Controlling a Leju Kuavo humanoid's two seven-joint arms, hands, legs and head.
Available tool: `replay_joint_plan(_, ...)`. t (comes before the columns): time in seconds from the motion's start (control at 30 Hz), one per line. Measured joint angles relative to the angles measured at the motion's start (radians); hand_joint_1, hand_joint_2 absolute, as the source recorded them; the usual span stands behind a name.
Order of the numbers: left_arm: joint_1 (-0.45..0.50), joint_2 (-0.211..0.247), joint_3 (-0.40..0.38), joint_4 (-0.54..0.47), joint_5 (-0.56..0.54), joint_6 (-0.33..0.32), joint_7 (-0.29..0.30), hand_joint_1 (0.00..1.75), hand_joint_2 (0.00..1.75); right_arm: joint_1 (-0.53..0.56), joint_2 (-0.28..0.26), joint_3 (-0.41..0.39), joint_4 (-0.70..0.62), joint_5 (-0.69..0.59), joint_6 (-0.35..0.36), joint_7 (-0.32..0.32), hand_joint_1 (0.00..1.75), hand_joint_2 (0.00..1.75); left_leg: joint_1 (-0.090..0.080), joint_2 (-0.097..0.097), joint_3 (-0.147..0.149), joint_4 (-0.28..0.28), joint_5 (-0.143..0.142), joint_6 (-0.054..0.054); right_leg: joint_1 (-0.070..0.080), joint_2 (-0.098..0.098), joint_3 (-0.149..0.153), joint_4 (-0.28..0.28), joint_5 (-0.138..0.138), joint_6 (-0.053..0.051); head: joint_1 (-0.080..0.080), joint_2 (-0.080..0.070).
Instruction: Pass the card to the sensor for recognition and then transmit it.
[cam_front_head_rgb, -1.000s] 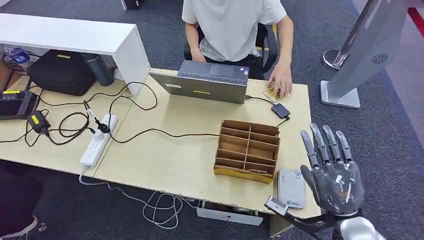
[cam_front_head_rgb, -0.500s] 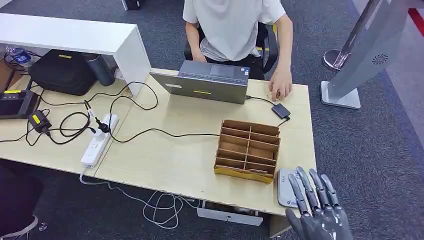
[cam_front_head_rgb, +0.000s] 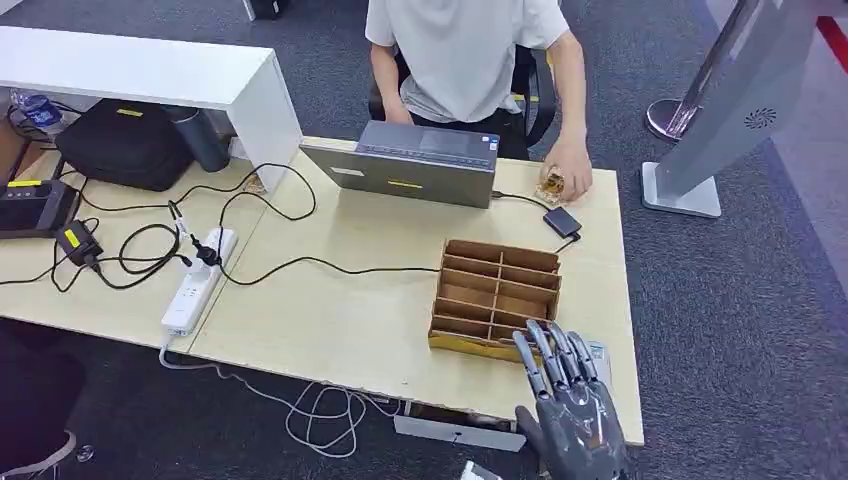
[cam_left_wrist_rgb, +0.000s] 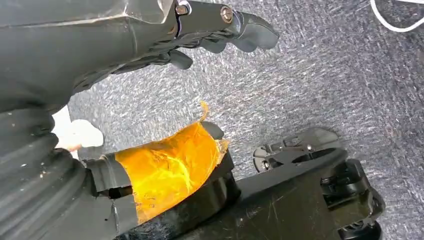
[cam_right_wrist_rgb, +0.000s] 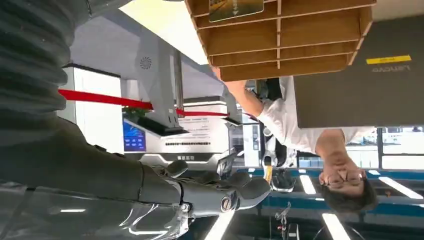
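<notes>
At the lower right of the head view, the right hand (cam_front_head_rgb: 572, 410) is seen raised over the near edge of the table (cam_front_head_rgb: 350, 300), its fingers (cam_front_head_rgb: 545, 355) straight and slightly spread, with nothing held. A pale card reader (cam_front_head_rgb: 601, 352) is mostly hidden behind it, just beside the wooden rack (cam_front_head_rgb: 495, 290). At the upper middle, a laptop (cam_front_head_rgb: 415, 165) is stood before a seated person (cam_front_head_rgb: 465, 50), whose hand (cam_front_head_rgb: 568, 170) is laid on a small item that cannot be made out.

From the left wrist view, the left hand (cam_left_wrist_rgb: 125, 45) is shown open and empty above grey carpet, its fingers (cam_left_wrist_rgb: 250, 30) stretched out and orange tape (cam_left_wrist_rgb: 170, 170) wrapped round a black part below the hand.

From the right wrist view, the right hand (cam_right_wrist_rgb: 165, 190) is shown open, fingers (cam_right_wrist_rgb: 250, 190) extended, nothing gripped or touched. The card (cam_right_wrist_rgb: 235, 7) is seen standing upright in an end compartment of the rack (cam_right_wrist_rgb: 280, 45), its long axis run along the compartment's length; its print is too small to read. On the laptop lid (cam_right_wrist_rgb: 360, 95), a yellow sticker (cam_right_wrist_rgb: 387, 59) is fixed and the word "Lenovo" can be read upside down.
</notes>
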Motion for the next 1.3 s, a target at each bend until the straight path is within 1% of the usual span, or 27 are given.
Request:
replay_joint_plan(0.17, -0.008, 0.0, -0.007, 0.0, -0.01, -0.011, 0.006, 0.0, 1.75, -0.083, 0.037, 0.002, 0.088, -0.001, 0.026, -0.003, 0.0, 1.75, 0.0, 0.0, 0.0, 0.0, 0.001, -0.001, 0.0, 0.0, 0.0, 0.0, 0.0, 0.0, 0.0, 0.0)
replay_joint_plan(0.43, -0.016, -0.004, -0.008, 0.0, -0.022, -0.024, -0.046, 0.0, 1.75, -0.168, 0.071, -0.003, 0.22, -0.01, 0.035, 0.015, 0.0, 1.75, 0.0, 0.0, 0.0, 0.0, 0.001, -0.001, 0.0, 0.0, 0.0, 0.0, 0.0, 0.0, 0.0, 0.0)
replay_joint_plan(0.67, -0.019, -0.005, -0.009, 0.0, -0.024, -0.024, -0.063, 0.0, 1.75, -0.188, 0.086, -0.017, 0.276, -0.027, 0.032, 0.022, 0.0, 1.75, 0.0, 0.0, 0.0, 0.0, 0.001, -0.001, 0.0, 0.0, 0.0, 0.0, 0.0, 0.0, 0.0, 0.0)
replay_joint_plan(0.93, -0.023, -0.006, -0.009, 0.0, -0.021, -0.027, -0.063, 0.0, 1.75, -0.19, 0.098, -0.042, 0.341, -0.055, 0.032, 0.025, 0.0, 1.75, 0.0, 0.0, 0.0, 0.0, 0.001, -0.001, 0.0, 0.0, 0.0, 0.0, 0.0, 0.0, 0.0, 0.0)
replay_joint_plan(1.17, -0.024, -0.006, -0.009, 0.0, -0.019, -0.03, -0.063, 0.0, 1.75, -0.208, 0.115, -0.072, 0.432, -0.097, 0.031, 0.021, 0.0, 1.75, 0.0, 0.0, 0.0, 0.0, 0.001, -0.001, 0.0, 0.0, 0.0, 0.0, 0.0, 0.0, 0.0, 0.0)
replay_joint_plan(1.3, -0.024, -0.008, -0.01, 0.0, -0.018, -0.03, -0.063, 0.0, 1.75, -0.221, 0.129, -0.087, 0.476, -0.1, 0.029, 0.016, 0.0, 1.75, 0.0, 0.0, 0.0, 0.0, 0.001, -0.001, 0.0, 0.0, 0.0, 0.0, 0.0, 0.0, 0.0, 0.0)
